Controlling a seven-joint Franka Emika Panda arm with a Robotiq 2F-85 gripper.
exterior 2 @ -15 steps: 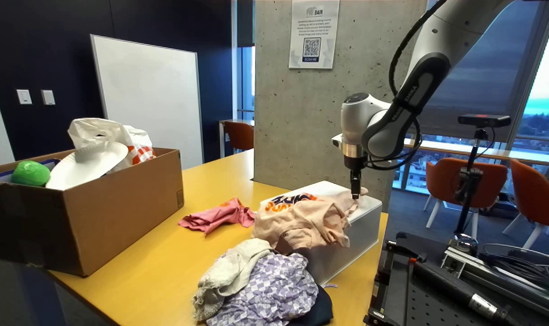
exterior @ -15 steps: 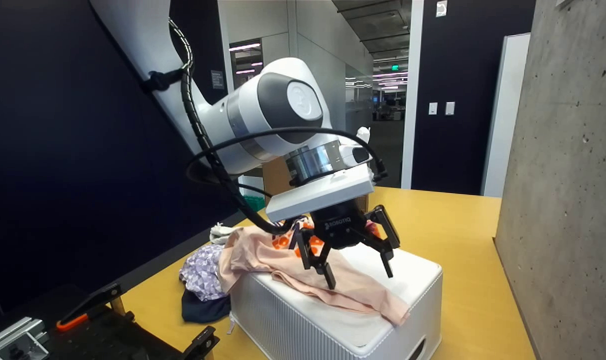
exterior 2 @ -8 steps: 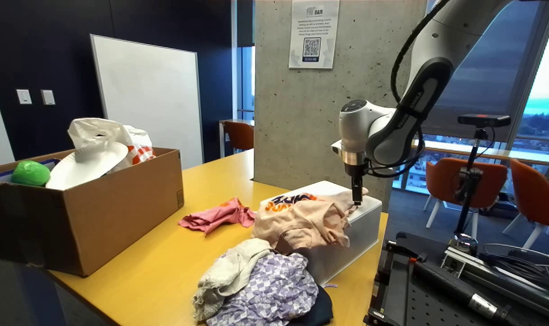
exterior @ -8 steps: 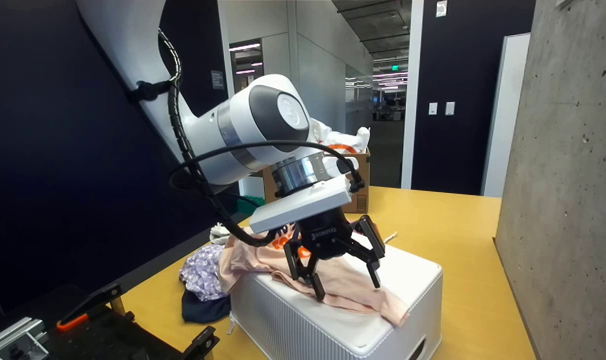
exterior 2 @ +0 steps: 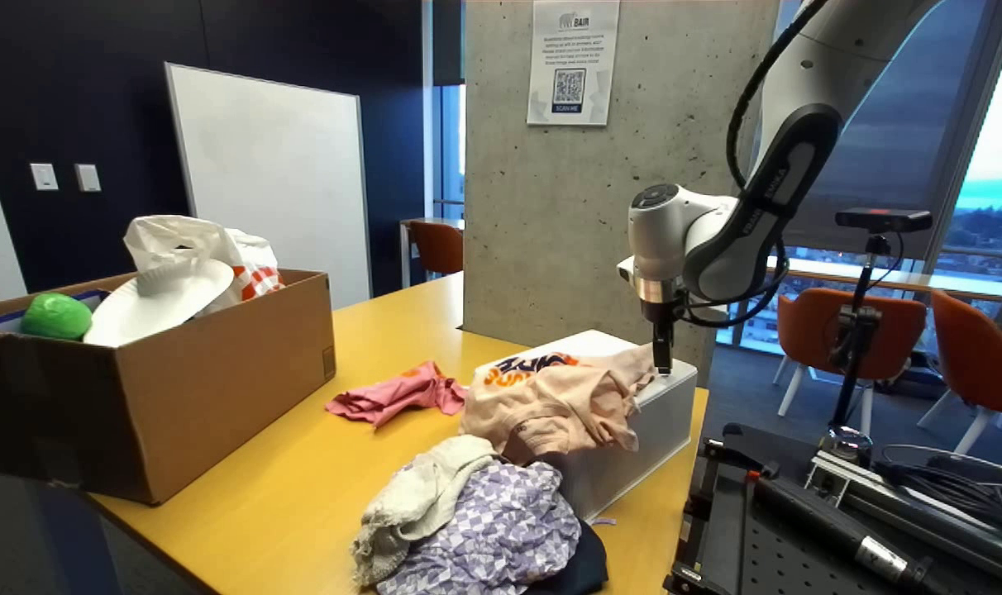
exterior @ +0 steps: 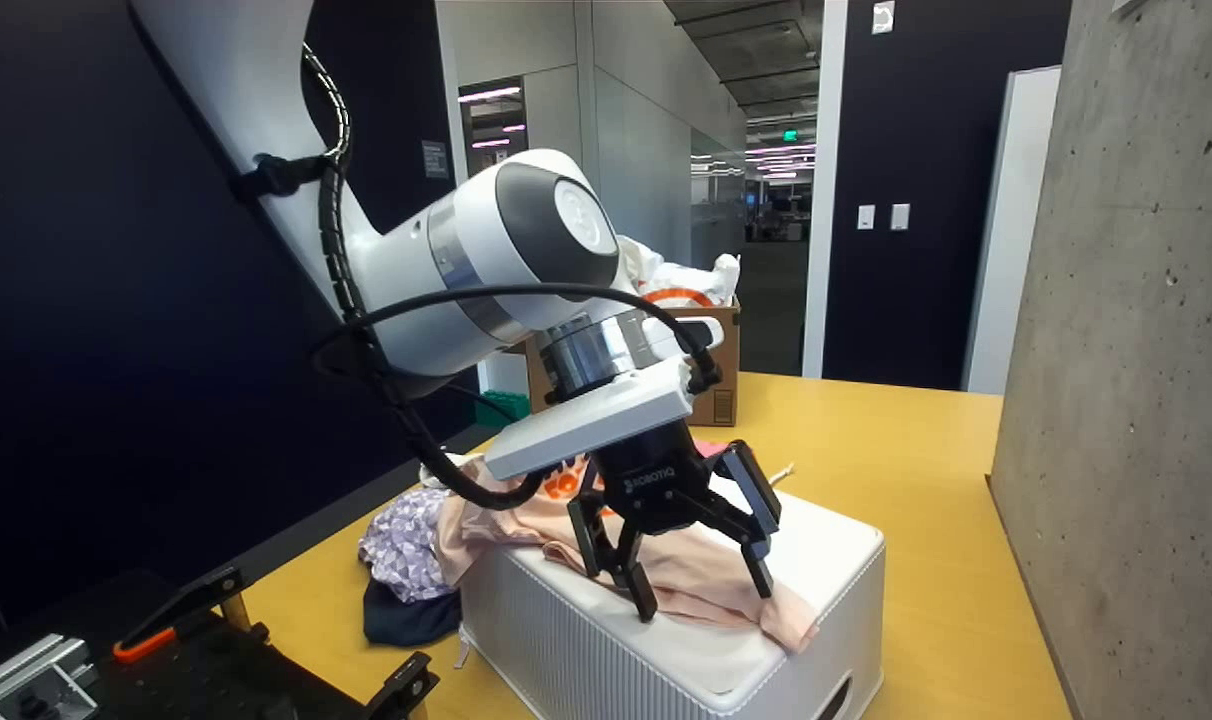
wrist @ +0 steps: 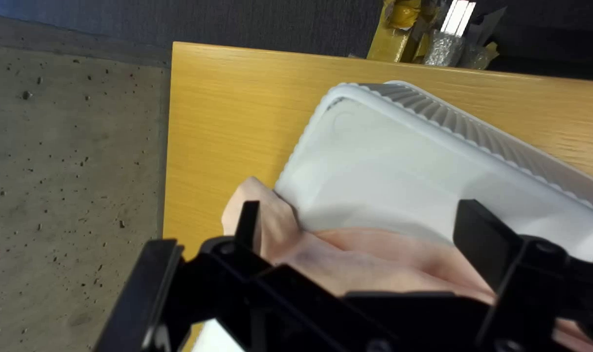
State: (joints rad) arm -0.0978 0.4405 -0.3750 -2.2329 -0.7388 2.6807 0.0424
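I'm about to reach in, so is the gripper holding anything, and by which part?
Nothing is held: the gripper stands open over the peach printed shirt.

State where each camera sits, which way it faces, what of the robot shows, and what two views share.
An exterior view: beside the black platform, facing across the white box to the cardboard box; shows arm and open claw.
An exterior view: near the purple cloth, facing over the peach shirt to the pillar; shows arm and claw edge-on.
Wrist view: on the wrist, facing down at the peach shirt, white box and table; shows only the claw.
Both exterior views share the white box, peach shirt and cardboard box.
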